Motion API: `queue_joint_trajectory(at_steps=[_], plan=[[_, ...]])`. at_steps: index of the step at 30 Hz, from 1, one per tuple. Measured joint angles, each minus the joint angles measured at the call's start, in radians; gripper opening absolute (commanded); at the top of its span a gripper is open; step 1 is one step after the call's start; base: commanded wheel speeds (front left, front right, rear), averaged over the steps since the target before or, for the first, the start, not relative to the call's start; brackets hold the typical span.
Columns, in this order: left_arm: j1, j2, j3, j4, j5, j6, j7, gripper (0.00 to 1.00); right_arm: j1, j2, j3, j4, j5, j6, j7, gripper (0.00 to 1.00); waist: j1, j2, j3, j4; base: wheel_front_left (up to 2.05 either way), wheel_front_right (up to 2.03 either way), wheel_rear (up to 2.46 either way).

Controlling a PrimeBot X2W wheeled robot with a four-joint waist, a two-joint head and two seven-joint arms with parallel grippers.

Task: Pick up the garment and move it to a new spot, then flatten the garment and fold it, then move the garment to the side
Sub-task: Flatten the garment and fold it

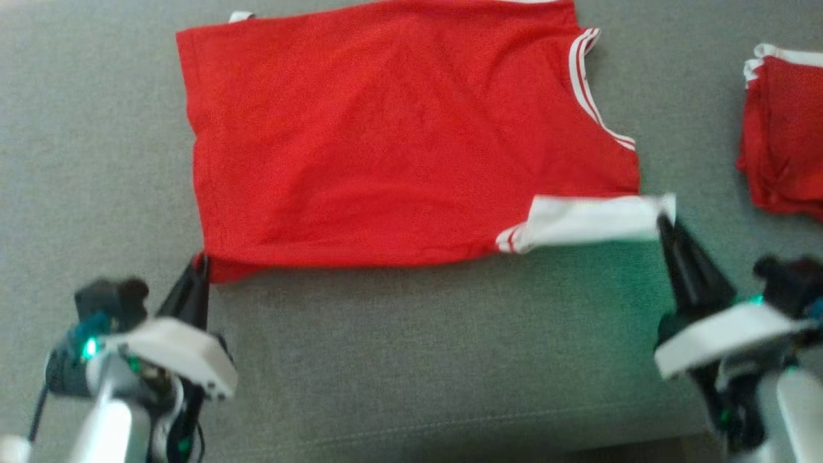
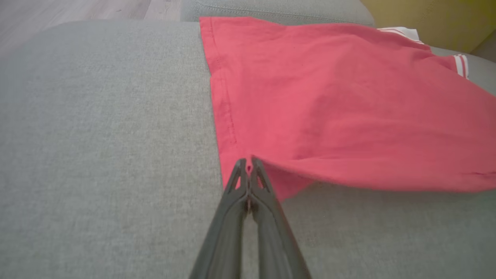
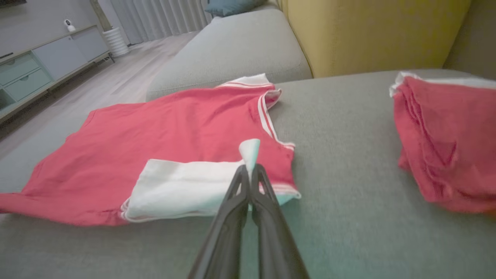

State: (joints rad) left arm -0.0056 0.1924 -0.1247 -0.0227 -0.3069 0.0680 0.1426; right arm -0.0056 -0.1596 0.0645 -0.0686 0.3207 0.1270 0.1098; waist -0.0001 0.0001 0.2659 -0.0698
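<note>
The garment [image 1: 398, 141], red with white trim, lies spread on the grey sofa [image 1: 418, 347], from centre to far side. The left gripper [image 1: 200, 265] is clamped on the garment's near-left corner. The right gripper [image 1: 663, 222] is clamped on the end of the white band [image 1: 588, 222] at the garment's near-right edge. The near edge is raised slightly off the sofa. 1 pile [image 1: 787, 135] of red cloth sits at the far right, apart from the garment.

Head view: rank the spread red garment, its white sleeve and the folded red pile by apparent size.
1. spread red garment, by far largest.
2. folded red pile, though the frame edge cuts it off.
3. white sleeve, smallest.
</note>
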Motion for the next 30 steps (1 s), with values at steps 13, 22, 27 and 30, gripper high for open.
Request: queue_joint_trajectory(at_steps=[13, 22, 27, 30], plan=[[-0.311, 0.026, -0.002, 0.231, -0.042, -0.078, 0.003, 0.00, -0.454, -0.151, 0.166, 0.361, 0.036, 0.000, -0.128, 0.00, 0.0000, 0.0000, 0.119, 0.022, 0.00, 0.00, 0.00], [-0.374, 0.017, -0.025, 0.365, -0.056, -0.111, -0.046, 0.31, -0.589, -0.170, 0.244, 0.563, 0.050, 0.000, -0.260, 0.00, 0.0000, 0.0000, 0.149, 0.041, 0.00, 0.00, 0.00], [-0.393, -0.003, -0.022, 0.405, -0.057, -0.110, -0.133, 1.00, -0.618, -0.162, 0.262, 0.640, 0.067, 0.000, -0.320, 1.00, 0.0000, 0.0000, 0.153, 0.045, 0.00, 0.00, 0.00], [-0.385, -0.030, -0.020, 0.404, -0.057, -0.077, -0.216, 1.00, -0.616, -0.150, 0.255, 0.636, 0.060, 0.000, -0.349, 1.00, 0.0000, 0.0000, 0.146, 0.044, 0.00, 0.00, 0.00]])
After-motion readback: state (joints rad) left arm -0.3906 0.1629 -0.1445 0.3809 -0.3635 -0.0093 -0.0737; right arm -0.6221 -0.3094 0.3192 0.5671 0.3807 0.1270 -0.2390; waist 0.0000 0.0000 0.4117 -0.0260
